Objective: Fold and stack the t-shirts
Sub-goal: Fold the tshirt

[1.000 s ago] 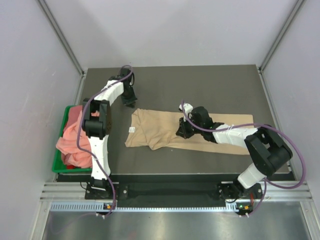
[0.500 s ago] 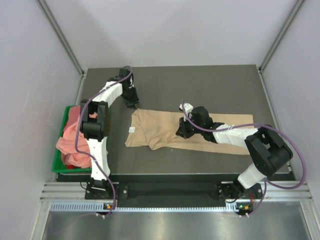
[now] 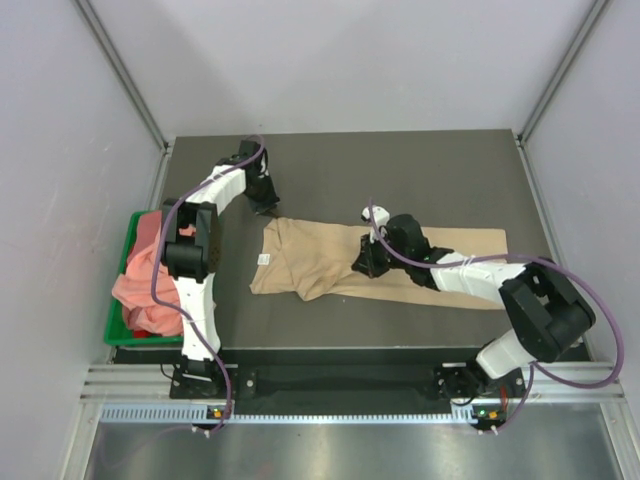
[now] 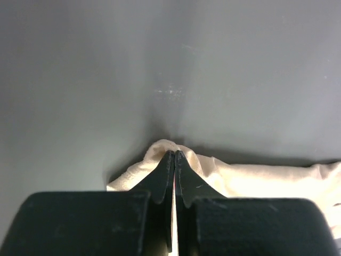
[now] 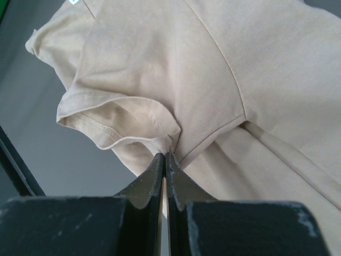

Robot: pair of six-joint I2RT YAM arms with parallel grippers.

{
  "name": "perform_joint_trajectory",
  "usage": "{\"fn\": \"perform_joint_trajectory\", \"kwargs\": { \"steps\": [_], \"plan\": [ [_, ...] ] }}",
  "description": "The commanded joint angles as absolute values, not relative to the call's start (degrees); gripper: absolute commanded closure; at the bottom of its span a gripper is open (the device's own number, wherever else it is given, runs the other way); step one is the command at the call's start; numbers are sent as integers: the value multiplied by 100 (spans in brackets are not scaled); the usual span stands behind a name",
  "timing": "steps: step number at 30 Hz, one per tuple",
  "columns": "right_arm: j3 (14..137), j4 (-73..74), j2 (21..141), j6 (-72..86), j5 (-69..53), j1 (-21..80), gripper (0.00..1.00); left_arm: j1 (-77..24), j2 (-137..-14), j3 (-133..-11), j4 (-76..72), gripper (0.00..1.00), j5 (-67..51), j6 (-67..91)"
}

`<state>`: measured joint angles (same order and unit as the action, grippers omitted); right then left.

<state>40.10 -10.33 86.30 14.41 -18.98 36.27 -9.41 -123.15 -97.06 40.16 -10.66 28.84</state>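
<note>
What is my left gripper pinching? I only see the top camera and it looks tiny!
Observer: The left wrist view shows the left gripper shut on a bunched-up edge of the tan t-shirt.
Operator: And my right one?
Observer: The right gripper is shut on the cloth at the sleeve's hemmed opening.
Operator: Is the sleeve flat?
Observer: No, its stitched hem arches up in a loose fold.

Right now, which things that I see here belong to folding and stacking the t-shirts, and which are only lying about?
Belong to the job:
tan t-shirt, pinched by the left end effector and the right end effector
salmon-pink t-shirts, heaped at the left

Only standing by:
green bin that holds the pink heap
table
</note>
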Motion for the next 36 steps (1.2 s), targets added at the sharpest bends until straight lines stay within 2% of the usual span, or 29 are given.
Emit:
{"fn": "perform_joint_trajectory", "kwargs": {
  "steps": [1, 7, 19, 22, 23, 27, 30, 33, 36],
  "plan": [
    [3955, -1283, 8332, 1547, -1864, 3744, 100, -914, -12050, -9809, 4025, 100, -758, 3084],
    [3815, -1467, 8305, 1714, -1863, 3753, 100, -914, -11856, -9712, 4403, 100, 332, 3252],
    [3498, -1767, 8455, 1793, -1784, 3779, 100, -914, -11874, -9571, 4526, 100, 255, 3278],
    [3699, -1434, 8394, 1732, -1627, 3779, 96, -914, -11743, -9650, 4702, 88, 255, 3226],
    [3778, -1093, 8359, 1705, -1539, 3797, 90, -923, -11620, -9668, 4867, 84, 324, 3217],
    [4016, -449, 8008, 1713, -907, 3963, 81, -1010, -11042, -9423, 4975, 78, 536, 3024],
    [4078, -220, 7814, 2037, -774, 4008, 82, -1274, -10383, -8826, 4913, 72, 484, 2848],
    [4052, -193, 7743, 2206, -660, 4017, 81, -1555, -9740, -8062, 4808, 70, -164, 2821],
    [4122, -106, 7901, 2407, -484, 4017, 72, -1950, -9098, -7165, 4589, 68, -491, 3127]
  ]
}}
